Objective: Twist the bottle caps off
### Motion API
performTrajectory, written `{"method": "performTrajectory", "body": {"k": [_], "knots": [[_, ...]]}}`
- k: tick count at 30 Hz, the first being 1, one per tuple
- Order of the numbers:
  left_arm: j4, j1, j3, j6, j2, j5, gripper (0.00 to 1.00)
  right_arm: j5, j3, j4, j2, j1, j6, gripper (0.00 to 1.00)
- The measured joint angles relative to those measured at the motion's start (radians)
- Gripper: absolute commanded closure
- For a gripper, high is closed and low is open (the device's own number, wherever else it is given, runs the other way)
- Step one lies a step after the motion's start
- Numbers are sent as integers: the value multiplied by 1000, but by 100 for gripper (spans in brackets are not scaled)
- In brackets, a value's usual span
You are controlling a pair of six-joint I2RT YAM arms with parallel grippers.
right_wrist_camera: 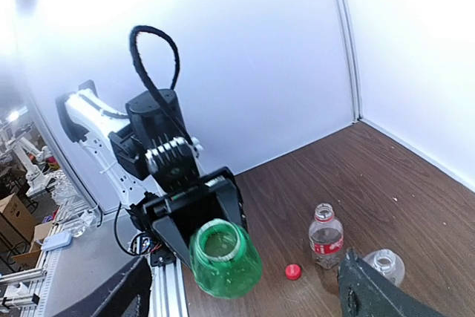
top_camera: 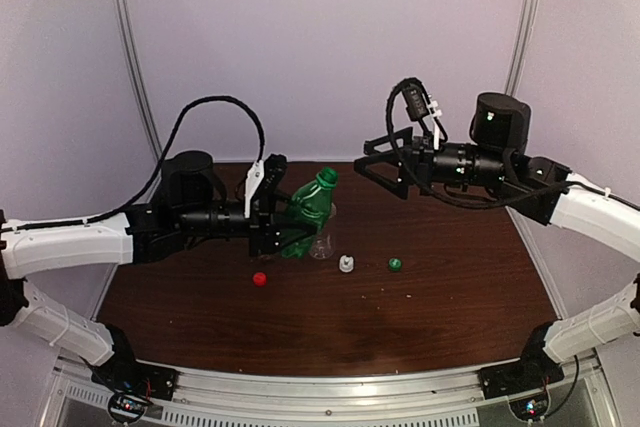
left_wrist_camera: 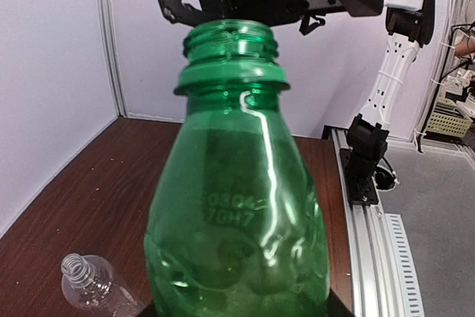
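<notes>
- you're in a robotics lab, not a home.
- your table [top_camera: 430, 317] sits in a booth of plain white walls [top_camera: 330, 47], with robot arms [top_camera: 70, 247] bolted to an aluminium rail [top_camera: 330, 392].
- past it you see a cardboard box [right_wrist_camera: 15, 217], a crate [left_wrist_camera: 454, 113] and grey floor [left_wrist_camera: 438, 220].

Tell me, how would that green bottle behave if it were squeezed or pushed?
Probably light: the green bottle looks empty, its mouth open. Likely squashy rather than stiff: its thin wall shows creases low down, near where the left gripper holds it. Stood on the table, it might tip easily, being tall, narrow and empty.
</notes>
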Motion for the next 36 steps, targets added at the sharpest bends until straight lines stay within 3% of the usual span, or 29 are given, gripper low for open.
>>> {"method": "performTrajectory", "body": {"k": [5,8,22,24,28,34,36], "knots": [[2,0,2,-8,32,31,60,-37,91,-26,92,45,-7,14],[6,0,9,-14,47,44,60,-44,119,-53,141,66,-21,20],[24,-1,10,-37,55,60,59,-54,148,-119,212,98,-74,90],[23,-1,10,-38,56,61,56,-50,148,-119,212,98,-80,100],[23,-1,10,-37,56,58,45,-27,148,-120,210,101,-82,100],[34,-1,10,-34,55,34,9,27,146,-138,192,105,-83,100],[34,0,10,-35,51,15,3,52,141,-152,174,97,-85,100]]}}
